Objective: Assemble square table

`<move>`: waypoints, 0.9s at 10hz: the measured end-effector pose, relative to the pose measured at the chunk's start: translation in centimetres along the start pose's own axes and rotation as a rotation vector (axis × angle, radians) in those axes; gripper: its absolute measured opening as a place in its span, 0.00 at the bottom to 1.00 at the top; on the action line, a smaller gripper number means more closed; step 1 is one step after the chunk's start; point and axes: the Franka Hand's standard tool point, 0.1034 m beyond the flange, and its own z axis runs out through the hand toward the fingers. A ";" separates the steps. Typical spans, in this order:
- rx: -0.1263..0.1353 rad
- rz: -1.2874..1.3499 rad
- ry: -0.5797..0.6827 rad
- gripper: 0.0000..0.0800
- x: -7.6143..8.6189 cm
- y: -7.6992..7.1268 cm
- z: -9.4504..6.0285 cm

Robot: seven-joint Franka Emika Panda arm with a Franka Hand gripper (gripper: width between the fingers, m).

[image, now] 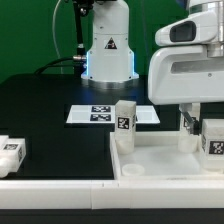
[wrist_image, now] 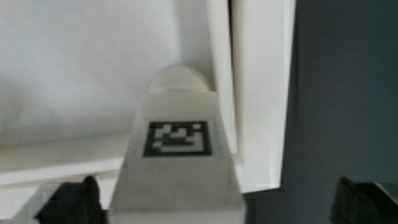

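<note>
Nearest: square table top (image: 160, 158), rim up; loose leg (image: 10, 152) well apart, at the exterior view's left. Farther in, corner leg (image: 125, 118) upright. Gripper (wrist_image: 217, 203) spread, fingers (wrist_image: 71, 203) flanking tagged leg (wrist_image: 178, 140), apparently without contact. Beyond: marker board (image: 110, 113).

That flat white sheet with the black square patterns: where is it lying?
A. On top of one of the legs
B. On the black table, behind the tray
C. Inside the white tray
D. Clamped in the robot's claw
B: the marker board lies flat on the black table, beyond the far rim of the square table top, with nothing resting on it or holding it.
</note>
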 end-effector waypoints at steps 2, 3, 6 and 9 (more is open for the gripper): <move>-0.039 0.033 -0.146 0.81 -0.3 1.5 0.2; -0.062 0.058 -0.145 0.81 -0.4 1.2 0.5; -0.065 0.110 -0.140 0.56 -0.3 1.4 0.5; -0.078 0.305 -0.134 0.36 -0.3 1.4 0.6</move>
